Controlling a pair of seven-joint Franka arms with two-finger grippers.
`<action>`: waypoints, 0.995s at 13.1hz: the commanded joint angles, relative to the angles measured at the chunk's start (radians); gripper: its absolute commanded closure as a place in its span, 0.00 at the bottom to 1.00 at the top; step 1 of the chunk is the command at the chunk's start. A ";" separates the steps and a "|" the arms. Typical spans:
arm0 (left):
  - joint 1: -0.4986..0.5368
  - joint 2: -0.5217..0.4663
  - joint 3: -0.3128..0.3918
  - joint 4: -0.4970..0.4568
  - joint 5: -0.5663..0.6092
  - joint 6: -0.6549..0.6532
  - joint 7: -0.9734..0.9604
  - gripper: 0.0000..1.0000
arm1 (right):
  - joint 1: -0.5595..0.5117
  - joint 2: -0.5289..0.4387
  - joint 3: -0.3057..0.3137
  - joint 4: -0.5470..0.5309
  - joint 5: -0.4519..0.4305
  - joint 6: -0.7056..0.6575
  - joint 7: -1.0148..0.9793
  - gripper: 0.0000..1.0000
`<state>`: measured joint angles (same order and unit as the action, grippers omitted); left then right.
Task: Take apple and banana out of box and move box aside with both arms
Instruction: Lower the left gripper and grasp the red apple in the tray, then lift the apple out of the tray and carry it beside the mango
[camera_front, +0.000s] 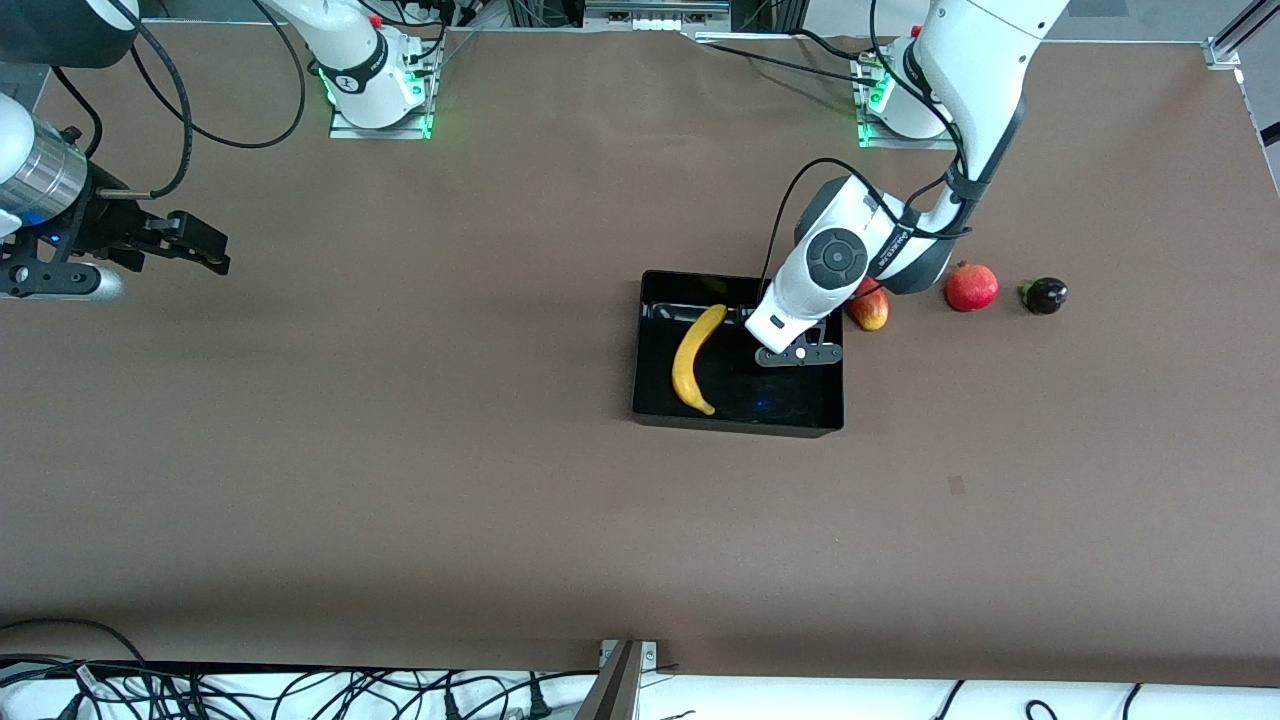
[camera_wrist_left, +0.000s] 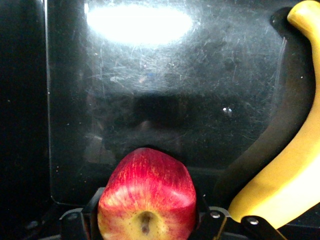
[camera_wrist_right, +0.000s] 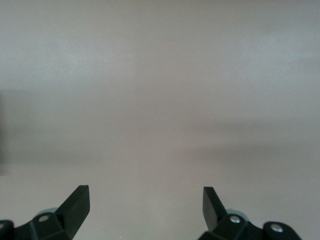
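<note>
- Apple extraction is the step in hand; neither fruit has left the box yet.
- Apple position: inside the box, toward one o'clock of its centre. The front view hides it under the left arm's hand.
- Left gripper: down in the box, with its fingers against both flanks of the apple, stem dimple facing the wrist camera. I judge it a grip.
- Banana: lying on the box floor toward nine o'clock of centre, just beside the apple, untouched.
- Right gripper: over bare table at the right arm's end, at nine o'clock from the box and well apart. Its jaws are spread and empty; this arm waits.
- Next move, as judged: a straight lift clear of the box wall, keeping off the banana, then a set-down on the table outside.
- Count: one apple, one banana, one box, two arms.
- Also outside the box, running out at about three o'clock: one red-yellow mango-like fruit just beside the wall, one pomegranate, one dark purple fruit.
</note>
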<state>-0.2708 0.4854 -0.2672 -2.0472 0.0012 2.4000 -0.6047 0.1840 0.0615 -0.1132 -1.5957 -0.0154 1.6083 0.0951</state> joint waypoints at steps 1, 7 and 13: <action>0.007 -0.016 0.002 0.008 0.017 -0.022 -0.011 0.75 | -0.011 0.003 0.009 0.010 -0.011 0.002 -0.001 0.00; 0.090 -0.062 0.002 0.339 0.007 -0.555 0.092 0.75 | -0.011 0.003 0.009 0.010 -0.011 0.005 0.000 0.00; 0.433 -0.119 0.008 0.383 0.084 -0.806 0.713 0.75 | -0.011 0.003 0.009 0.011 -0.012 0.010 -0.001 0.00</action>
<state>0.0495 0.3715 -0.2473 -1.6410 0.0293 1.6160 -0.0729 0.1837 0.0615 -0.1135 -1.5957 -0.0155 1.6165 0.0951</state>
